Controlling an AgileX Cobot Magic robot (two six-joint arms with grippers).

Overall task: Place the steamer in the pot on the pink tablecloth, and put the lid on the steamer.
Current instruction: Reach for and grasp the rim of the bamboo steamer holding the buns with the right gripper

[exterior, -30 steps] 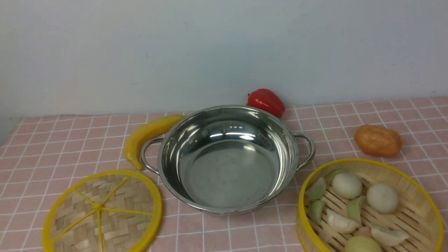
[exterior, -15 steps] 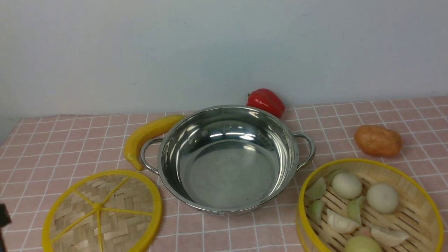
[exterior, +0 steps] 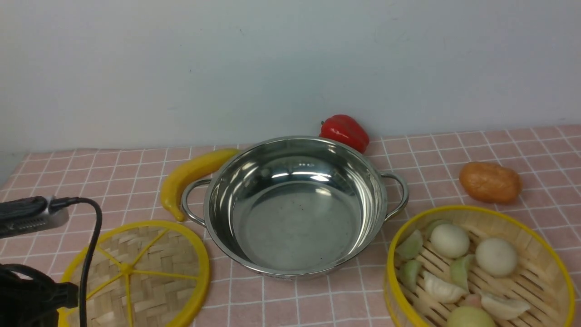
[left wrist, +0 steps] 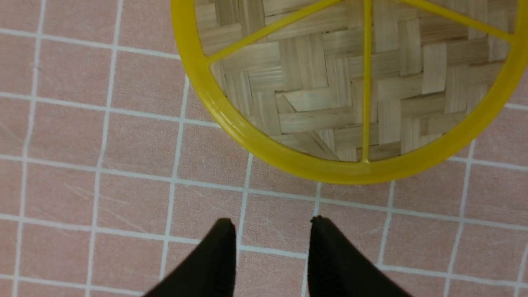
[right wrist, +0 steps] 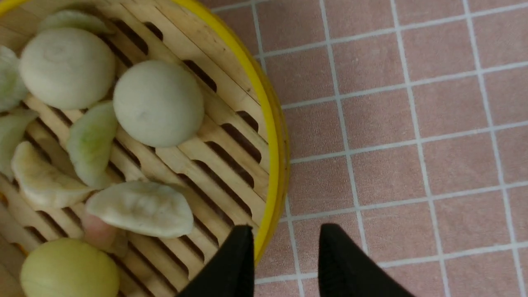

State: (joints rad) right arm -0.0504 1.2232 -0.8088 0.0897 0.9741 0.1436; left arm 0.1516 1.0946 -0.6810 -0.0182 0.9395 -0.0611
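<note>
The shiny steel pot (exterior: 295,218) stands empty mid-table on the pink tablecloth (exterior: 91,181). The lid (exterior: 131,272), a flat woven disc with yellow spokes, lies left of it. The steamer (exterior: 476,210), holding buns and dumplings, sits right of the pot. My left gripper (left wrist: 272,222) is open and empty above the cloth, just short of the lid's yellow rim (left wrist: 288,163). My right gripper (right wrist: 286,229) is open, one finger over the inside of the steamer's rim (right wrist: 272,144) and one outside it. The right gripper is out of the front view.
A yellow banana (exterior: 190,175) lies against the pot's left handle. A red pepper (exterior: 345,131) sits behind the pot by the wall. An orange-brown bread roll (exterior: 490,182) lies behind the steamer. My left arm and its cable (exterior: 27,218) hang over the lid's left side.
My left arm has come into the front view at the lower left, over the lid's left edge. The pot, lid and steamer have not moved.
</note>
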